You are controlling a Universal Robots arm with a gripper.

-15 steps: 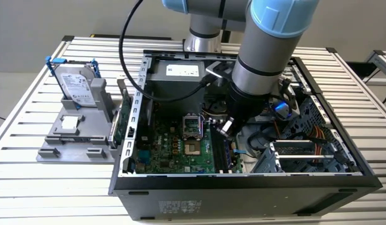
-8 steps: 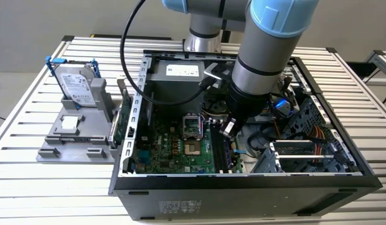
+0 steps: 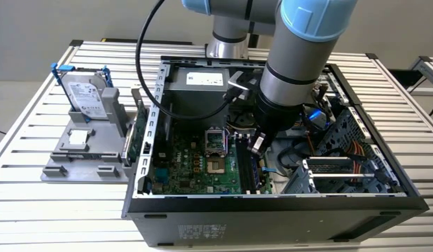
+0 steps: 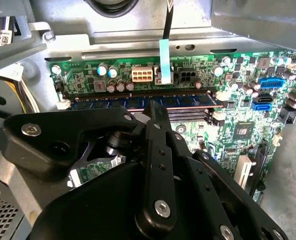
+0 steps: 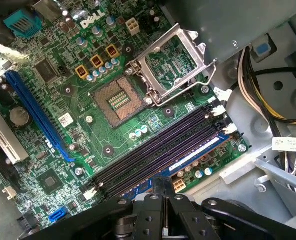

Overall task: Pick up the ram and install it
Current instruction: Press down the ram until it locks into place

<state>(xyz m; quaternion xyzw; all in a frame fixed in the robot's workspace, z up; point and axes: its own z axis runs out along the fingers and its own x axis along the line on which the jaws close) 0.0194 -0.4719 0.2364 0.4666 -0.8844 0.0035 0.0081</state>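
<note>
The ram is a thin dark-blue stick standing in the outermost memory slot of the green motherboard, inside the open computer case. In the first wrist view the ram runs along the black slots toward my fingers. My gripper is shut, its black fingertips together at the ram's upper edge near the middle. In the first wrist view the gripper shows no gap between the fingers. The exterior view has the gripper low inside the case over the ram.
Black memory slots lie beside the ram, with the open CPU socket beyond them. A drive cage and cables crowd the exterior view's right. Outside the case, a silver hard drive and a green card sit on a grey stand.
</note>
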